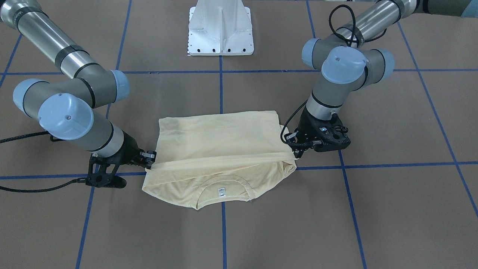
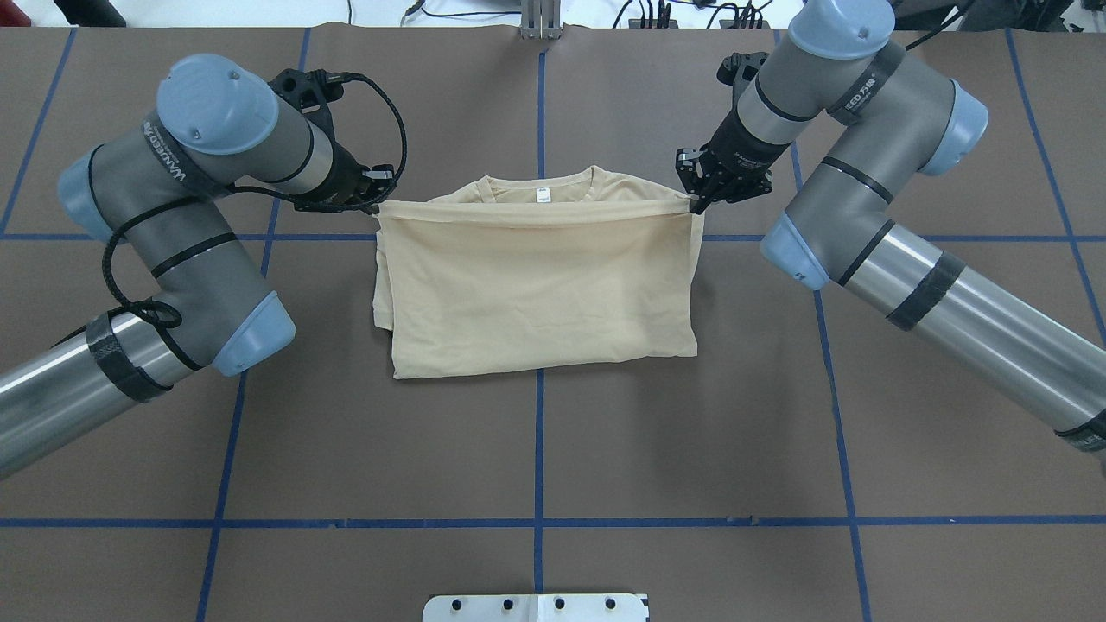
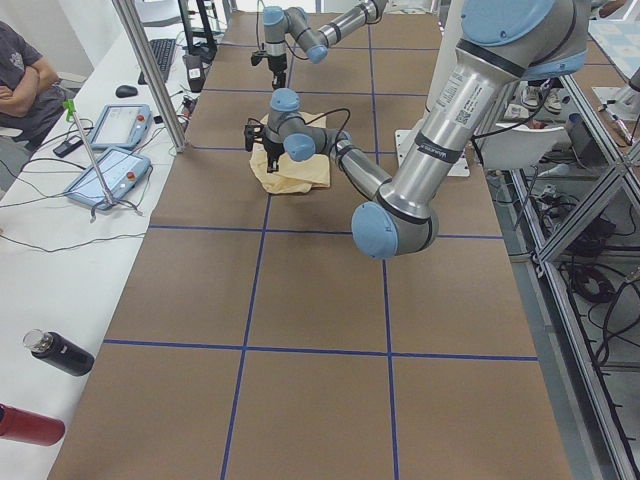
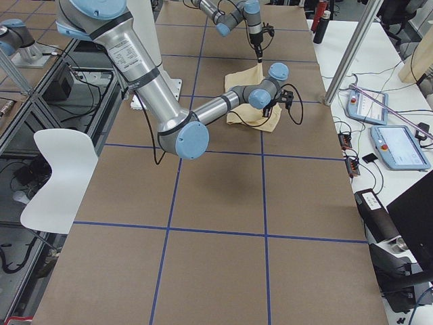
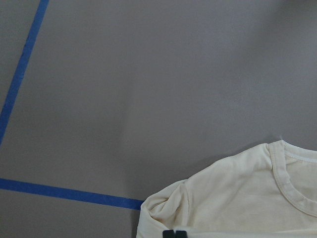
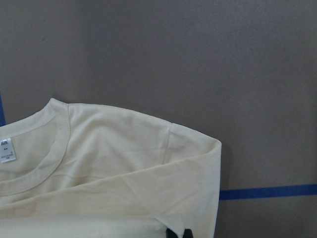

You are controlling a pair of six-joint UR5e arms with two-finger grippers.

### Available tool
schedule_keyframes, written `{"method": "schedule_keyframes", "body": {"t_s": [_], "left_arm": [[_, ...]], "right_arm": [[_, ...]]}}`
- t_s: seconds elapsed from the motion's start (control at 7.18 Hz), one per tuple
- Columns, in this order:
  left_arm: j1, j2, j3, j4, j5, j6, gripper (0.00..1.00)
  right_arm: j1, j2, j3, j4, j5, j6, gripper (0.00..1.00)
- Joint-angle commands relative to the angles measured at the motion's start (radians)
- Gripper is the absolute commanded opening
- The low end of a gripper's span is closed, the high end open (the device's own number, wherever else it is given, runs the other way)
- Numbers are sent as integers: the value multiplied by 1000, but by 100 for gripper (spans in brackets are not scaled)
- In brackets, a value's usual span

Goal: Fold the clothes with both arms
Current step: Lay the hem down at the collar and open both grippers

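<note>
On wrist views, fingers [image 5: 170, 234] pinching T-shirt [image 5: 237, 198], overhead, taut fold [image 2: 536, 210]

Left hand [image 2: 377, 206] and right hand [image 2: 696, 204], each pinched closed, wrists low.

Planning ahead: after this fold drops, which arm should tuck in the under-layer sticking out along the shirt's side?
Left, I'd say. The protruding layer runs along the T-shirt edge nearest the left gripper; the right gripper pinches the opposite corner, across the whole shirt.
</note>
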Motion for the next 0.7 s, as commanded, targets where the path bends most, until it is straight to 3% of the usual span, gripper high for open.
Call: {"method": "schedule_keyframes", "body": {"t_s": [0.0,0.56], "left_arm": [[6,-50,70,1,3,-4,0],[10,-34,100,-1,7,9,0]], "right_arm": [[-3,31,-22,3,-2,0,0],[0,31,-25,1,-32,0,0]]}}
